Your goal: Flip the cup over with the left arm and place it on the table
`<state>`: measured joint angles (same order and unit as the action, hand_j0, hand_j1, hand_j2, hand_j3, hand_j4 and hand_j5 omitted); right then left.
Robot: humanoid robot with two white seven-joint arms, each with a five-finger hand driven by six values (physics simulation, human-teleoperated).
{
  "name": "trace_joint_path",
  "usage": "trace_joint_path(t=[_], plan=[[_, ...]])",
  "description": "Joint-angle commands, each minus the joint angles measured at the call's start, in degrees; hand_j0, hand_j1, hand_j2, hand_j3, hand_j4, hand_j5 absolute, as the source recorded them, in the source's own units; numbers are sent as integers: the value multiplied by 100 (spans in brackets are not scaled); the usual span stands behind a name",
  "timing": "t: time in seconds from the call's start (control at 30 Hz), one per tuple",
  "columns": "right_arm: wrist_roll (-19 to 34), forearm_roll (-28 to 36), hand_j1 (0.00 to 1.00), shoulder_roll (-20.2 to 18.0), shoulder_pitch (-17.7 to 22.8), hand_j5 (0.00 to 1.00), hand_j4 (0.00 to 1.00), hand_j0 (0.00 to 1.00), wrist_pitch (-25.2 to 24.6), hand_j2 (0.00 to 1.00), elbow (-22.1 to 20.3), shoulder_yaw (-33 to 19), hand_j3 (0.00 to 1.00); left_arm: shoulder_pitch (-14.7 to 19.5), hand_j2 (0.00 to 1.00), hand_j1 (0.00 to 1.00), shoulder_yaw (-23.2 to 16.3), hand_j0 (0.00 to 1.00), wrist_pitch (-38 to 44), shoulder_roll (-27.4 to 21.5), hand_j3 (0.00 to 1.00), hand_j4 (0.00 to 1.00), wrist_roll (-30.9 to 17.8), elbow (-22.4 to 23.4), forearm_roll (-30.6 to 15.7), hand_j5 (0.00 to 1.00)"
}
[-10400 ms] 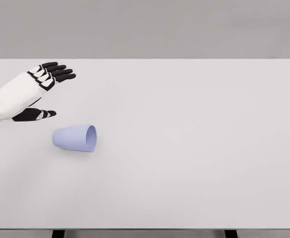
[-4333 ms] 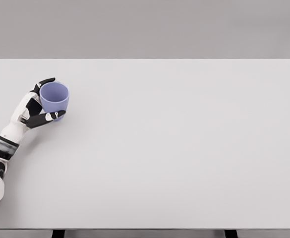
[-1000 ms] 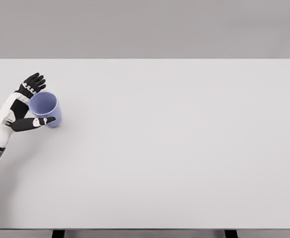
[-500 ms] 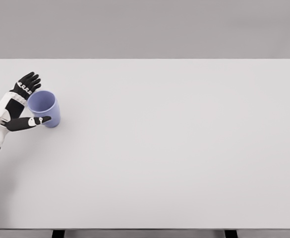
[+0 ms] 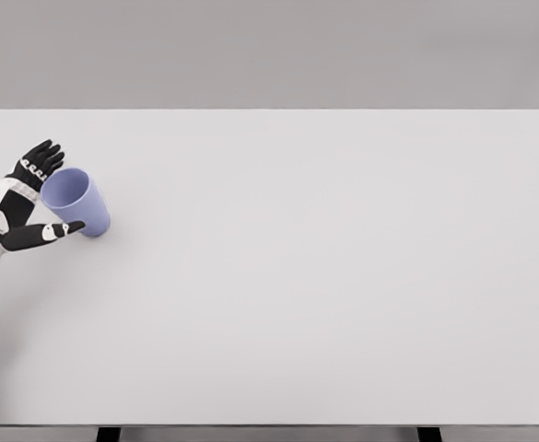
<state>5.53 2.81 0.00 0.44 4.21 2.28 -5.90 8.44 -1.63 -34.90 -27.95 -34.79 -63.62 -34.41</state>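
**Cup upright at the table's left end, my hand spread beside it**

Grey wall fills the band behind, plain and featureless, and below it the white table [image 5: 343, 276] takes up nearly everything I can see. Its top is broad and flat, which is why a freed cup can stand on it without help. Two dark leg stubs show under the near edge.

At the far left of that surface stands the cup [image 5: 77, 202], lavender, mouth up and base down on the table. It appears to lean a little, its rim tipped toward my hand and its foot set slightly to the right. I judge the flip itself to be done, since the opening faces upward and the bottom meets the table.

My left hand [image 5: 22, 198] comes in from the left edge, just beside the cup. It is wide: the fingers [image 5: 39, 158] fan out behind the rim and the thumb [image 5: 43, 235] reaches across in front of the lower wall. The thumb tip lies right at the cup's side; whether it touches I cannot tell. Nothing is clamped. I read this spread as a release posture, fingers parted so the cup is left alone on its own base.

What I would watch for is the slight lean: a brush from thumb or fingers could topple it.

My right arm does not show at all.
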Motion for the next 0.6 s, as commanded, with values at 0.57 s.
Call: trace_joint_path(t=[0.57], plan=[[1, 0, 100, 0, 0, 100, 100, 100, 1, 100, 0, 1, 100, -9, 100, 100, 163, 100, -10, -194, 100, 100, -21, -116, 40, 100]])
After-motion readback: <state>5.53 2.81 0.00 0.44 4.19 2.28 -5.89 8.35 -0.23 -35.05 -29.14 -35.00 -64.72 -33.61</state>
